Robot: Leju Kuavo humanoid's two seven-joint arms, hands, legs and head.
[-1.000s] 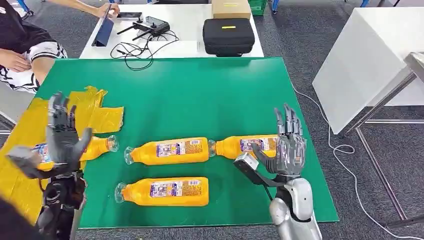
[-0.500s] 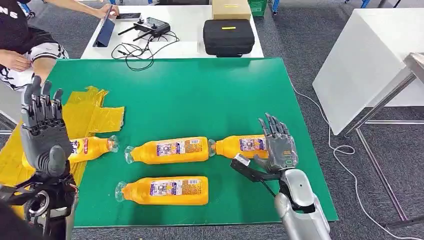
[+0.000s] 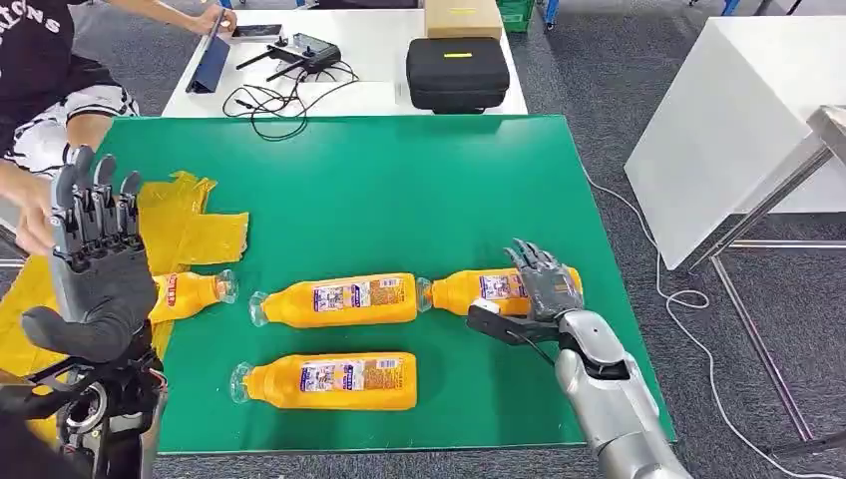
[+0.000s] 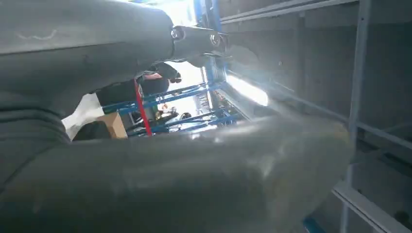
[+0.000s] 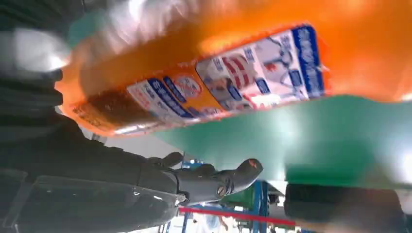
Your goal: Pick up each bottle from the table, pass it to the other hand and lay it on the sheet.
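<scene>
Right hand (image 3: 544,289), fingers spread, seemingly touching the bottle (image 3: 489,289) near table edge (image 3: 638,379).

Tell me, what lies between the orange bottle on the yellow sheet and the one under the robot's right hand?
In the head view, another orange bottle with a printed label lies on the green table.

You can read only "LONS" in white on the person's black shirt (image 3: 35,15), bottle labels (image 3: 344,296) too small for you to make out, right wrist view's label (image 5: 228,77) too blurred to read.
</scene>
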